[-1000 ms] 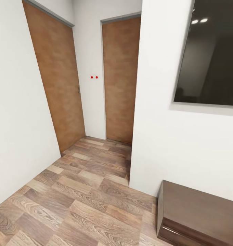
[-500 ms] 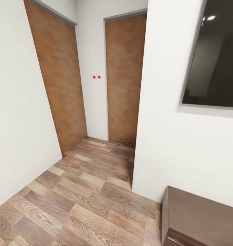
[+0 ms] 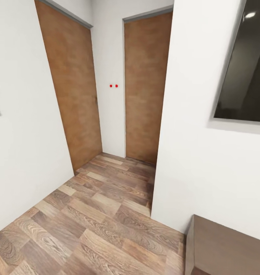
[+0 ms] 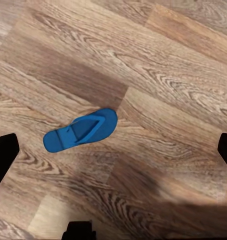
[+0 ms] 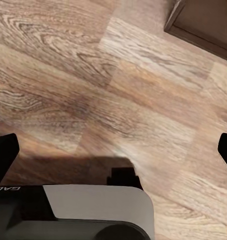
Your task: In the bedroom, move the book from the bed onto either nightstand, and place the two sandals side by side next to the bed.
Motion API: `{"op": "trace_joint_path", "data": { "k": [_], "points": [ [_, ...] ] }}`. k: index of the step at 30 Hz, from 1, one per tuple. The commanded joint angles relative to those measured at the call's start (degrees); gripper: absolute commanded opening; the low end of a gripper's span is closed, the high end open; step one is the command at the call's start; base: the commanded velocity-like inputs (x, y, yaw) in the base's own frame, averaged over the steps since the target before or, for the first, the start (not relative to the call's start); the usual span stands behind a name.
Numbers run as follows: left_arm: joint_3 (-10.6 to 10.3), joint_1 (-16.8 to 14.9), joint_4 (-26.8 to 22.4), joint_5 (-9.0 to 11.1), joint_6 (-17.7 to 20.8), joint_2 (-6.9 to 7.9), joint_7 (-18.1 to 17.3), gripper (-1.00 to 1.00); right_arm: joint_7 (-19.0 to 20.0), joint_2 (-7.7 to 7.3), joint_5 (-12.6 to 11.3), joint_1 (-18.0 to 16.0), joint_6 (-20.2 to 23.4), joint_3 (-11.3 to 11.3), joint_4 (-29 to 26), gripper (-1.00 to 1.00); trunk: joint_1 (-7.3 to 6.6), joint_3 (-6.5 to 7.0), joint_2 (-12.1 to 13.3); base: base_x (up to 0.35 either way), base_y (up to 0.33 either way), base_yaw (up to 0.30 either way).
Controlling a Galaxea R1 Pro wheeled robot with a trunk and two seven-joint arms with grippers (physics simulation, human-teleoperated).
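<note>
A: Looking down a short hallway from the head view: two brown doors (image 3: pixel 145 88), white walls, wood-plank floor (image 3: pixel 99 221), a dark screen (image 3: pixel 246 65) on the right-hand wall, the corner of a dark low cabinet (image 3: pixel 225 248) below it.

B: Seeing any task item there?

A: Not there. Switching to the left wrist view: one blue sandal (image 4: pixel 81 131) lying flat on the planks, strap side up, long axis running roughly along the line between the fingertips of the left gripper (image 4: pixel 113 150). Jaws standing wide apart, holding nothing, well above it.

B: Right wrist?

A: Right gripper (image 5: pixel 113 150) spread open too, gripping nothing; bare planks below. Judging the left arm nearer. No containers noted.
</note>
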Motion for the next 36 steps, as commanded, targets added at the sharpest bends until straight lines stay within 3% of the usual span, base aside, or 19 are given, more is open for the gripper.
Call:
{"op": "trace_joint_path", "data": {
  "k": [1, 18, 36],
  "points": [
    [0.0, 0.0, 0.0, 0.0, -0.1, 0.00, 0.0, 1.00, 0.0, 0.05, 0.0, 0.0, -0.2, -0.1, 0.0, 1.00, 0.02, -0.06, 0.0, 0.218, -0.049, 0.002],
    [0.0, 0.0, 0.0, 0.1, -0.1, 0.00, 0.0, 1.00, 0.0, 0.09, 0.0, 0.0, -0.2, -0.1, 0.0, 1.00, 0.02, -0.06, 0.0, 0.082, -0.021, 0.012],
    [0.0, 0.0, 0.0, 0.1, -0.1, 0.00, 0.0, 1.00, 0.0, 0.02, 0.0, 0.0, -0.2, -0.1, 0.0, 1.00, 0.02, -0.06, 0.0, 0.000, 0.000, 0.257]
  ]
}}
